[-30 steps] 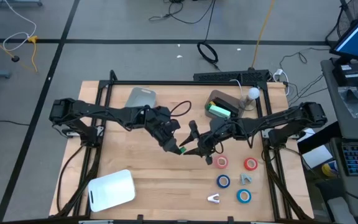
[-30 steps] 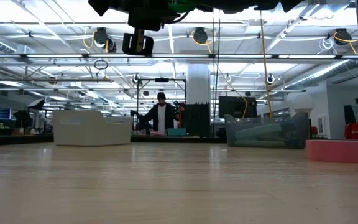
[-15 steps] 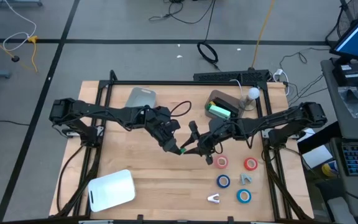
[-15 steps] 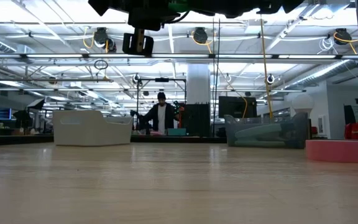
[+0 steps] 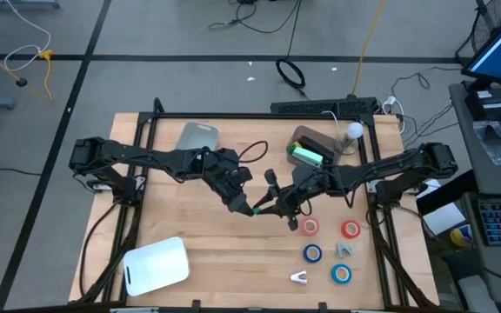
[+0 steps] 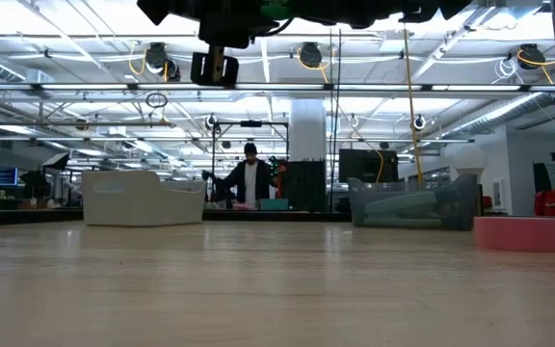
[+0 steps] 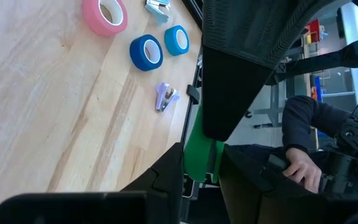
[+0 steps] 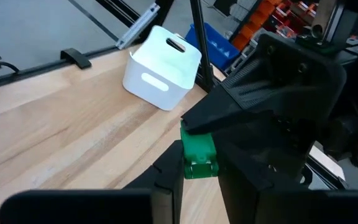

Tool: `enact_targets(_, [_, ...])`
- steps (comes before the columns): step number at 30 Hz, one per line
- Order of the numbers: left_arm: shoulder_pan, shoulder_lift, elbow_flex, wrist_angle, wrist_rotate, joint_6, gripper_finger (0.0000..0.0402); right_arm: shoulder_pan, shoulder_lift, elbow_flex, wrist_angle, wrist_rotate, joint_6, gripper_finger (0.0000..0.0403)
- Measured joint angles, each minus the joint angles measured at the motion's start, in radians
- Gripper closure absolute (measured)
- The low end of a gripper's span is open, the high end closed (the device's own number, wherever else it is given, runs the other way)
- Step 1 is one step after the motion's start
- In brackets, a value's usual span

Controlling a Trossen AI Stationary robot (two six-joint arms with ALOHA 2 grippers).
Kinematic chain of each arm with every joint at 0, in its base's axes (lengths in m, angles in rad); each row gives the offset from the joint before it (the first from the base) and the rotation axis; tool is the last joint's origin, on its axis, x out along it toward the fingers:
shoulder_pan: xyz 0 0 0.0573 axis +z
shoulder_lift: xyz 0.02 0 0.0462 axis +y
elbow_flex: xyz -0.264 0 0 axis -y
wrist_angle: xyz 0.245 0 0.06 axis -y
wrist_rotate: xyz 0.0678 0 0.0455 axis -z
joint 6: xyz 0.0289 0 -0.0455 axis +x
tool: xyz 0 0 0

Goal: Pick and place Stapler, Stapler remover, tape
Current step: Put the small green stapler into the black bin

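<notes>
A small green stapler is held above the middle of the table between my two grippers. My left gripper comes from the left and my right gripper from the right, both shut on it. The stapler also shows in the left wrist view and the right wrist view. Two red tape rolls and two blue ones lie flat on the table at the near right. Two staple removers lie among them. My left gripper pinches one end of the green stapler between its two fingers, coming level from the table's left. The stapler is lifted clear of the table. My right gripper pinches the stapler's other end between its two fingers, coming level from the table's right.
A white bin stands at the near left. A grey bin stands at the far left. A dark bin with another green thing in it stands at the far right. A person's hand shows beyond the table.
</notes>
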Motion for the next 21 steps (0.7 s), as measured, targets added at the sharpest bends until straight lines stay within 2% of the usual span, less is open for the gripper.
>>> enact_targets(15, [0.001, 0.0, 0.0, -0.008, -0.021, 0.051, 0.0305, 0.0, -0.001, 0.0, -0.023, 0.035, -0.003, 0.0336])
enact_targets(21, [0.006, 0.0, 0.0, -0.006, -0.023, 0.061, 0.0247, -0.001, -0.001, 0.0, -0.035, 0.047, 0.0, 0.0336])
